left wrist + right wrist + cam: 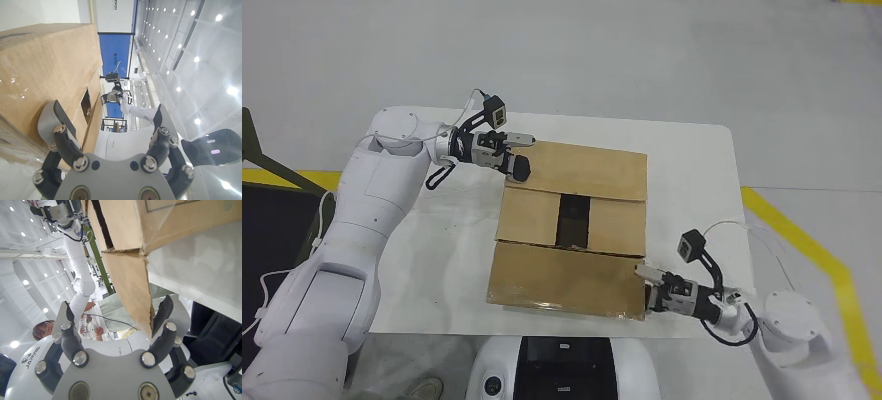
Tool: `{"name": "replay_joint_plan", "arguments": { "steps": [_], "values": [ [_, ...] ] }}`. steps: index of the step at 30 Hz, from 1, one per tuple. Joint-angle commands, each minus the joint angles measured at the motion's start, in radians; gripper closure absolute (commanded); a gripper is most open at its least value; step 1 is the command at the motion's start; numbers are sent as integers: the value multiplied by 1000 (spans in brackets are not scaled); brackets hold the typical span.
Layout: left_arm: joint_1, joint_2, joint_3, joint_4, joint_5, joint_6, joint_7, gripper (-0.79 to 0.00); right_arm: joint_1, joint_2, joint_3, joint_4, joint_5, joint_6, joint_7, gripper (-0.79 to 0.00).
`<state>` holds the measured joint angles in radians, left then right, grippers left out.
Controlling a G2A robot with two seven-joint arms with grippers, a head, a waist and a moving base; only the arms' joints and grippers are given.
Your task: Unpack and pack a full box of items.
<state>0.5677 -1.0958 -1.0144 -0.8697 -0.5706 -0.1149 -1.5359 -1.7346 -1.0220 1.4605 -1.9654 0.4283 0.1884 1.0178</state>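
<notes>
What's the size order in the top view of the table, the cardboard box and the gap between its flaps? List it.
Largest to smallest: table, cardboard box, gap between its flaps.

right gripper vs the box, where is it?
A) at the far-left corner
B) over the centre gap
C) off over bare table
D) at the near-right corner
D: the right gripper sits open at the near-right corner of the box, with a flap corner between its fingers.
</notes>
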Motion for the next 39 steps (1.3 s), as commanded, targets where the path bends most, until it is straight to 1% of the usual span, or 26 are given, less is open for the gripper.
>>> {"name": "replay_joint_plan", "arguments": {
  "steps": [1, 10, 13, 18, 19, 24, 28, 33, 39],
  "values": [
    [0, 0, 0, 0, 0, 0, 0, -785, 5, -1, -7, -1, 26, 6, -3, -785],
    [0, 0, 0, 0, 0, 0, 0, -785, 34, 0, 24, -35, 186, 59, -6, -785],
    [0, 0, 0, 0, 0, 0, 0, -785, 56, 0, 27, -55, 194, 62, -18, -785],
    [0, 0, 0, 0, 0, 0, 0, -785, 94, 2, 24, -80, 172, 47, -33, -785],
    [0, 0, 0, 0, 0, 0, 0, -785, 106, 2, 22, -84, 148, 29, -39, -785],
    [0, 0, 0, 0, 0, 0, 0, -785, 150, 0, 8, -82, 123, -21, -82, -785],
    [0, 0, 0, 0, 0, 0, 0, -785, 190, -2, -12, -77, 64, -64, -116, -785],
    [0, 0, 0, 0, 0, 0, 0, -785, 248, -7, -57, -26, 2, -116, -162, -785],
    [0, 0, 0, 0, 0, 0, 0, -785, 327, -16, -114, 49, -18, -125, -197, -785]
  ]
}}
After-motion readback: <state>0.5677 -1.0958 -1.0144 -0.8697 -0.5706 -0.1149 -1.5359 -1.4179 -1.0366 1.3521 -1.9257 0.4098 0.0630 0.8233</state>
